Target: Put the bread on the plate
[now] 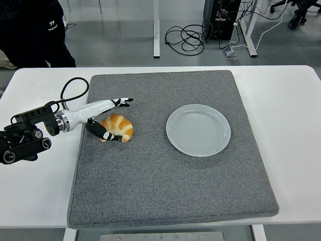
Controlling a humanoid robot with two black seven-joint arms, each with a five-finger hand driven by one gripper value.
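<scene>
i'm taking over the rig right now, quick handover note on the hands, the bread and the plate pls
Left hand: at the croissant on the grey mat, upper fingers spread above it, thumb low against its near-left side; not closed on it.
Right hand: out of view.
Plate: empty, on the mat to the right of the croissant, apart from it.
Done: the reach to the bread.
Left: close the grasp, lift, carry right, set it on the plate.

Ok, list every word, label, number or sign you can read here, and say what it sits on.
Small white mark on the person's dark clothing, top left: too small to read.
Croissant, plate, grey mat, left hand: no print visible.
</scene>
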